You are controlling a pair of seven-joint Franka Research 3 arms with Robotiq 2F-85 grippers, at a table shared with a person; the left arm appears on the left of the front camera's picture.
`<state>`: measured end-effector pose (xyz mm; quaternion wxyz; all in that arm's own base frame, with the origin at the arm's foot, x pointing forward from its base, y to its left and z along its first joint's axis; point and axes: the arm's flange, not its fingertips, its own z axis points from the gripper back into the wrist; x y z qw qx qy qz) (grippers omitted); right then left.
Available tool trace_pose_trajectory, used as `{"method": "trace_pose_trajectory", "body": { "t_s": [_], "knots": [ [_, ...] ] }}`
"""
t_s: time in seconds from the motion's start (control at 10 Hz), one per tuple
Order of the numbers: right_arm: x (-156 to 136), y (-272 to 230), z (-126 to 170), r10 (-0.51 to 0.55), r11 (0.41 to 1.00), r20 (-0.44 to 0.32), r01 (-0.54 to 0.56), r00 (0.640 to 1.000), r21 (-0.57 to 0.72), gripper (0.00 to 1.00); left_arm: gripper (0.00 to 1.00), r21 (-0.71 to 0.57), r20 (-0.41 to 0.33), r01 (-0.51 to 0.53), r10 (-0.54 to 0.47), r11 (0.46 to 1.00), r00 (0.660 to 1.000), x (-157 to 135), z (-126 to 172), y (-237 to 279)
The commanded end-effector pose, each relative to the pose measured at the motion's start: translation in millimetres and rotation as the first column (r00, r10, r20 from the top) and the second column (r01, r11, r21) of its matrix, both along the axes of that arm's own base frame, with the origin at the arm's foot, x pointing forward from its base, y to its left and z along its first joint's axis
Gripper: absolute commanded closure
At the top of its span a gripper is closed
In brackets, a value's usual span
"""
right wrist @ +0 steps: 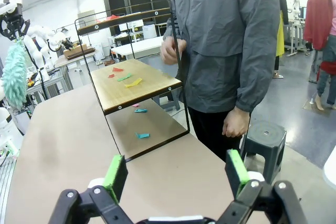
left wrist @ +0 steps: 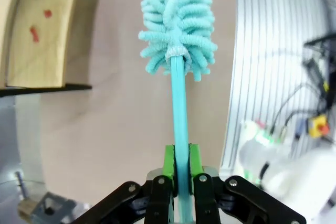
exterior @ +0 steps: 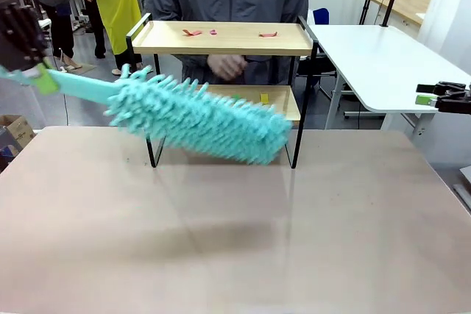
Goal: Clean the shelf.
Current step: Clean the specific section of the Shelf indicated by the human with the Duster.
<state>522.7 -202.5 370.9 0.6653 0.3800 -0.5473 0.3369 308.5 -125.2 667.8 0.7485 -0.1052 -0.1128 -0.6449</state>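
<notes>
The shelf (exterior: 221, 38) stands at the far middle of the brown table, a two-tier rack with light wooden boards and a thin black frame. Red paper scraps (exterior: 193, 32) lie on its top board and a yellow scrap (exterior: 264, 98) on the lower one. A teal fluffy duster (exterior: 199, 119) slants in front of the lower tier. My left gripper (exterior: 44, 79) is shut on its handle, and the left wrist view shows the gripper (left wrist: 180, 169), the duster head (left wrist: 177, 19) and a shelf board (left wrist: 42, 40). My right gripper (right wrist: 176, 174) is open and empty, off the table's right side (exterior: 428, 95). In its view the shelf (right wrist: 136, 85) carries coloured scraps.
A person in a grey jacket stands right behind the shelf, one hand (exterior: 227, 66) between the tiers. Teal scraps (right wrist: 142, 135) lie on the table under the shelf. A white table (exterior: 383, 56) stands at the back right, and a grey stool (right wrist: 265, 135) beside the person.
</notes>
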Motion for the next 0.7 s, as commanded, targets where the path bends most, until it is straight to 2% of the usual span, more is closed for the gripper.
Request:
{"method": "trace_pose_trajectory", "body": {
  "t_s": [0.0, 0.1, 0.2, 0.3, 0.4, 0.6],
  "knots": [
    [0.6, 1.6, 3.5, 0.001, 1.000, 0.007, -0.001, 1.000, -0.001, 0.00, 0.87, -0.078, -0.011, -0.174, 0.173, 0.982, 0.985, -5.0, 0.8, -27.2],
    [0.6, 1.6, 3.5, 0.001, 1.000, 0.007, -0.001, 1.000, -0.001, 0.00, 0.87, -0.050, -0.027, -0.216, 0.215, 0.975, 0.976, -4.7, -2.0, -38.0],
    [0.6, 1.6, 3.5, 0.001, 1.000, 0.007, -0.001, 1.000, -0.001, 0.00, 0.87, -0.050, -0.062, -0.208, 0.205, 0.977, 0.977, -1.5, -3.5, -45.3],
    [0.6, 1.6, 3.5, 0.001, 1.000, 0.007, -0.001, 1.000, -0.001, 0.00, 0.87, 0.022, -0.094, -0.128, 0.130, 0.991, 0.987, 1.8, 3.9, -42.7],
    [0.6, 1.6, 3.5, 0.001, 1.000, 0.007, -0.001, 1.000, -0.001, 0.00, 0.87, -0.046, -0.045, -0.190, 0.188, 0.981, 0.981, -4.5, 0.2, -41.3],
    [0.6, 1.6, 3.5, 0.001, 1.000, 0.007, -0.001, 1.000, -0.001, 0.00, 0.87, -0.046, -0.045, -0.190, 0.188, 0.981, 0.981, -4.5, 0.2, -41.3]
  ]
}}
